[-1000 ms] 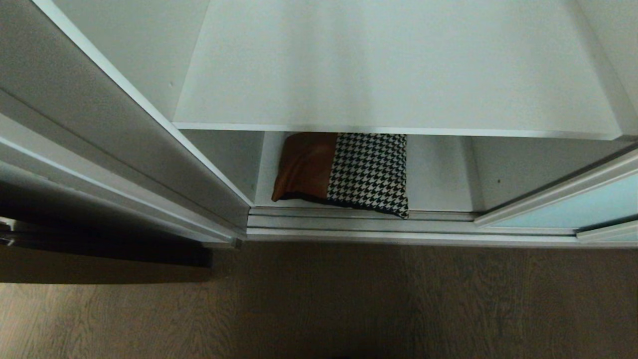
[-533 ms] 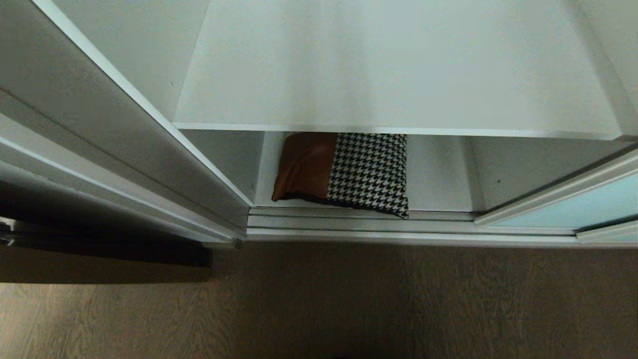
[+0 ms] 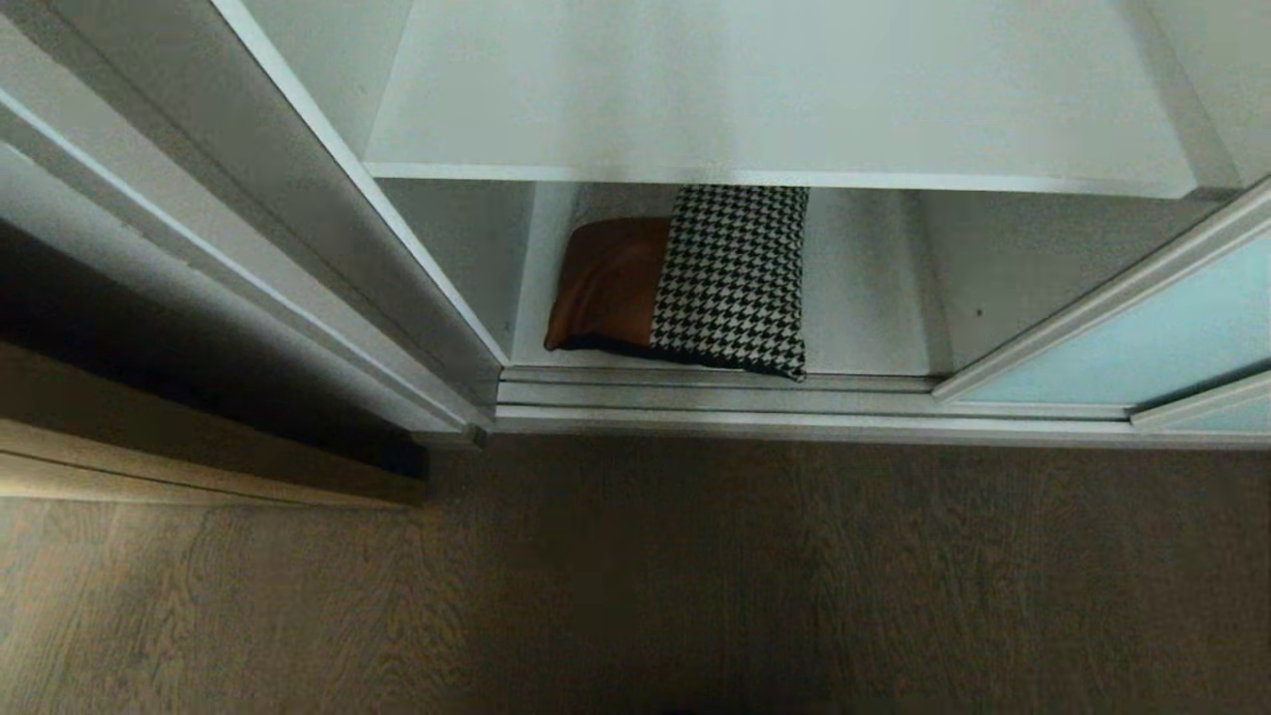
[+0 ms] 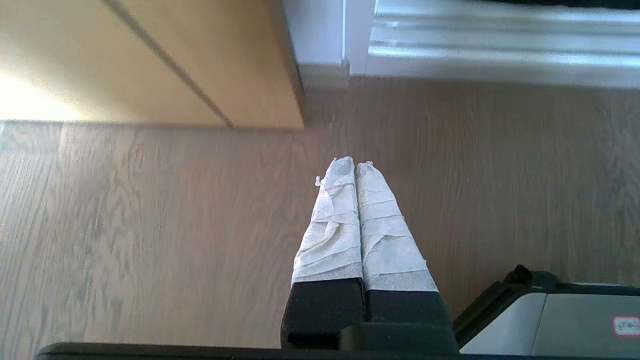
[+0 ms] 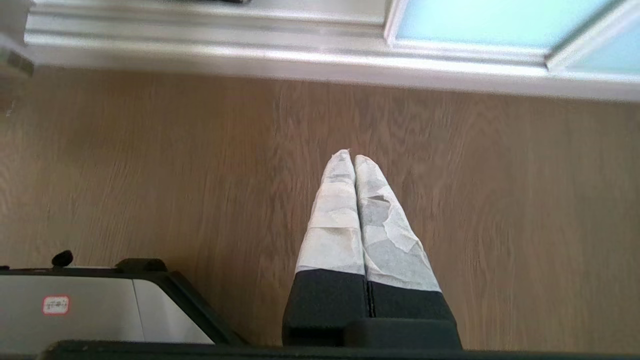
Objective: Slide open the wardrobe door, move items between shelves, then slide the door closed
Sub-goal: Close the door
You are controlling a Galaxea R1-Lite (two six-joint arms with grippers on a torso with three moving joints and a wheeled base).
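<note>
Left gripper (image 4: pixel 355 165): taped fingers (image 4: pixel 332 220) pressed together, holding nothing, pointing down over the wood floor (image 4: pixel 150 225), short of the door track (image 4: pixel 500 50) and near the corner of a light wooden door (image 4: pixel 200 60). Right gripper (image 5: pixel 352 156): fingers likewise pressed together and empty, above the floor in front of the track, with the sliding door (image 5: pixel 475 20) beyond. Neither arm appears in the head view. Sliding door (image 3: pixel 1142 343): drawn to the right, wardrobe open. Cushion (image 3: pixel 685 283): on the bottom shelf (image 3: pixel 864 298), toward its left end, its front corner touching the track. Upper shelf (image 3: pixel 775 89): bare, overhanging the cushion's rear edge.
</note>
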